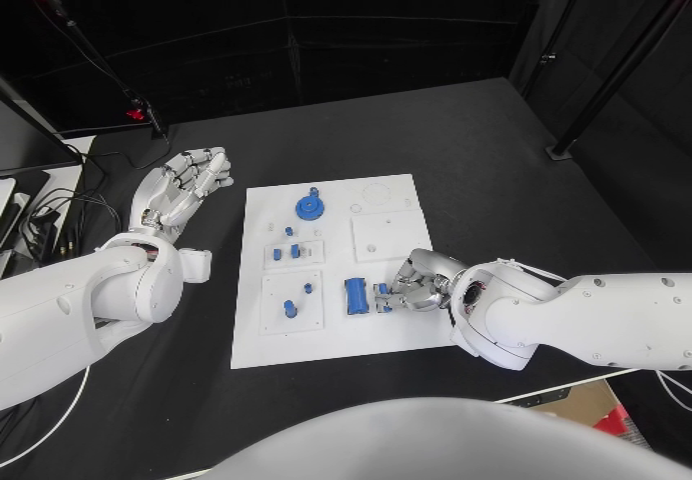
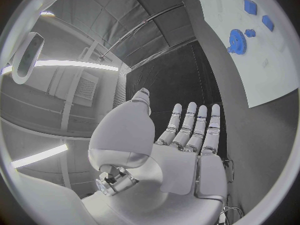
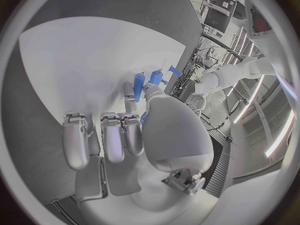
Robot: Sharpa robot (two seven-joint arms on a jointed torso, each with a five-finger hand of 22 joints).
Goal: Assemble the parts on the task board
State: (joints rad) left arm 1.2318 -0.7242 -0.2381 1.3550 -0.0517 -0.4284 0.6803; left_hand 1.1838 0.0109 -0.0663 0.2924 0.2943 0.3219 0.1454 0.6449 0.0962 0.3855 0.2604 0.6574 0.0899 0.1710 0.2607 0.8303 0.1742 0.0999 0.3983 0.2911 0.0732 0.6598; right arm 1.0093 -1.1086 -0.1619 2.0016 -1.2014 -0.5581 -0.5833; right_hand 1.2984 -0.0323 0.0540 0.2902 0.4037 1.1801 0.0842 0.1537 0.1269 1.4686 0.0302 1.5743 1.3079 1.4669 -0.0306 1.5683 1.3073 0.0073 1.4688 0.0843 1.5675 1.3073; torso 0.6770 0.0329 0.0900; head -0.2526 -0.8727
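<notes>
Head view: white task board (image 1: pixel 387 335) on the black table (image 1: pixel 490 150). The right robot hand (image 1: pixel 420 283) rests on the board's near right part, pinching a small blue part (image 1: pixel 384 297) beside a blue block (image 1: pixel 355 296). A blue gear (image 1: pixel 312 208) stands at the far end. The left robot hand (image 1: pixel 183 185) lies off the board, fingers spread, holding nothing.

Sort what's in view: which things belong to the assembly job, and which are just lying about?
Job: white task board; blue gear-shaped part; small blue block parts; blue rectangular part; small blue part pinched by right hand.

Lying about: black cables; black stand foot. Left hand holds nothing.
</notes>
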